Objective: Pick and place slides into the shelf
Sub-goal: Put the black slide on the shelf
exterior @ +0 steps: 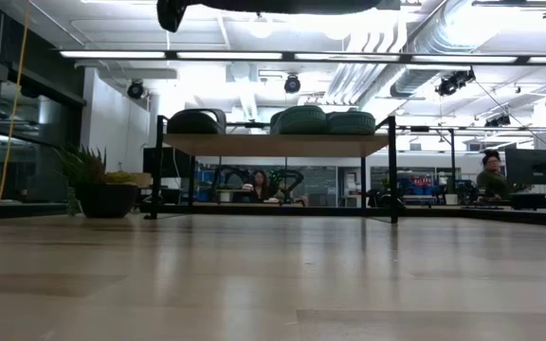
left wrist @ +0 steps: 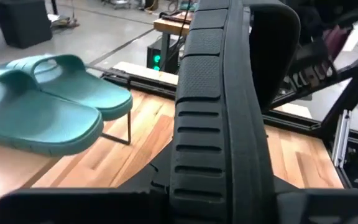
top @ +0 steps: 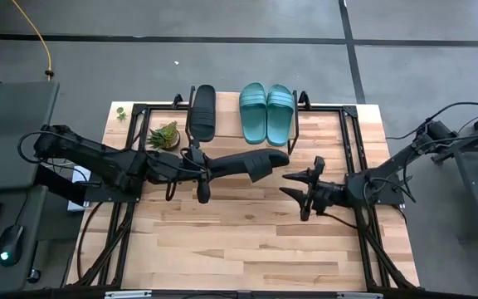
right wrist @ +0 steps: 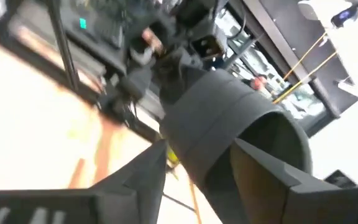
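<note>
My left gripper [top: 199, 170] is shut on a black slide [top: 247, 162], held high above the table's middle and reaching toward the right; its ribbed sole [left wrist: 219, 124] fills the left wrist view. My right gripper [top: 293, 185] stands open just short of the slide's toe end [right wrist: 229, 124], and a small gap shows between them in the high view. On the shelf [exterior: 273, 145] at the far side rest another black slide [top: 202, 110] and two teal slides [top: 266, 112], soles down. My left gripper pinches the black slide's heel end [left wrist: 219, 186] between its two fingers. The fingers come about level from the table's left and lie along the slide. The slide sticks out toward the right, turned on its side edge, strap [top: 260, 172] toward the near side, lifted clear of the table.
A small potted plant [top: 164, 134] stands left of the shelf's black slide. Black frame rails [top: 351, 141] run along the table's sides. The wooden tabletop [top: 247, 241] lies bare on the near side. People sit at desks in the room beyond [exterior: 489, 175].
</note>
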